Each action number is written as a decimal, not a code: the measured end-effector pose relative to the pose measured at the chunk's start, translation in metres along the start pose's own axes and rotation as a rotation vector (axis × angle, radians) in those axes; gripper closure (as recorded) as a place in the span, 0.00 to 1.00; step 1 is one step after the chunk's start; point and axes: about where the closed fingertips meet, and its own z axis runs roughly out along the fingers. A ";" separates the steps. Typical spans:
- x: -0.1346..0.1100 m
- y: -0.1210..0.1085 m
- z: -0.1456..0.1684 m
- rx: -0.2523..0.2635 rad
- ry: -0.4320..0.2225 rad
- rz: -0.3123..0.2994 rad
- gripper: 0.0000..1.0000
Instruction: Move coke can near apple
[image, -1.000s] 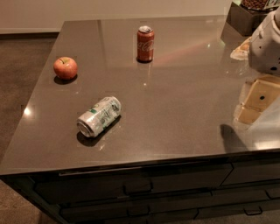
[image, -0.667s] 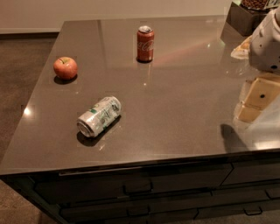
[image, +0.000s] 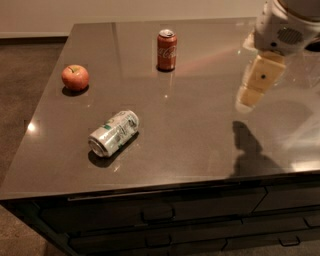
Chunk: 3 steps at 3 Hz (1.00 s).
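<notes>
Beige gripper (image: 248, 98), over table (image: 200, 130) right, shifted leftward

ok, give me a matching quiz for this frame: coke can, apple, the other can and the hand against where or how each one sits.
Things:
1. coke can
2. apple
3. silver-and-green can
4. hand

Places or states:
A. lying on its side, towards the front of the table
B. standing upright, far middle of the table
C. hanging above the table's right side, holding nothing
D. resting near the table's left edge

Pairs: 1-B, 2-D, 3-A, 4-C
</notes>
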 end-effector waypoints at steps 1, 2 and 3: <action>-0.052 -0.072 0.016 0.027 -0.062 0.076 0.00; -0.084 -0.115 0.025 0.066 -0.123 0.130 0.00; -0.119 -0.157 0.051 0.098 -0.186 0.198 0.00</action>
